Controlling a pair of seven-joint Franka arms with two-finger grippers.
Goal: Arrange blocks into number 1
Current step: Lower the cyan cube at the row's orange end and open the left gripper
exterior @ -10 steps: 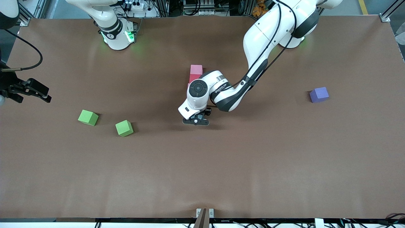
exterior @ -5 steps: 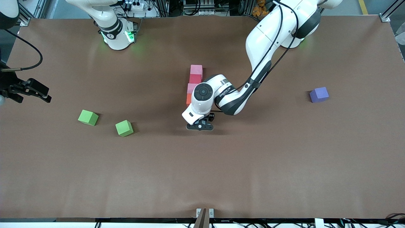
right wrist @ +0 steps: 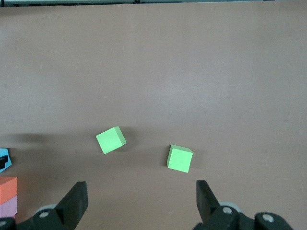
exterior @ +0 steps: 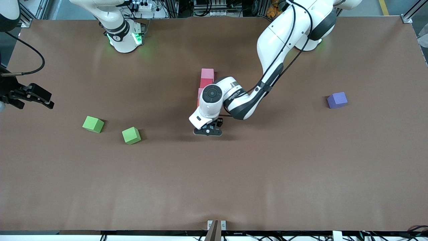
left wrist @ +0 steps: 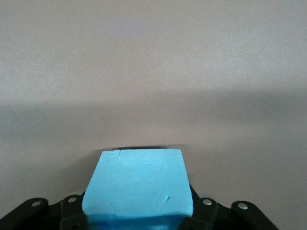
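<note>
A column of blocks runs toward the front camera at mid-table: a light pink block (exterior: 207, 73), a crimson block (exterior: 204, 82), then a second pink block (exterior: 199, 91) and an orange block (exterior: 198, 102), both mostly hidden by the left arm. The orange block (right wrist: 8, 186) and pink block (right wrist: 8, 209) also show in the right wrist view. My left gripper (exterior: 207, 131) is low over the table at the column's near end. It is shut on the light blue block (left wrist: 138, 184). My right gripper (right wrist: 139, 201) waits open and empty at the right arm's end of the table (exterior: 46, 100).
Two green cubes (exterior: 93, 124) (exterior: 131, 135) lie toward the right arm's end, and show in the right wrist view (right wrist: 111, 140) (right wrist: 180, 158). A purple cube (exterior: 337, 99) sits toward the left arm's end.
My left hand, holding the blue block, drifted slightly toward the left arm's end and the front camera. It then came back beside the column's near end. The right arm has not moved.
</note>
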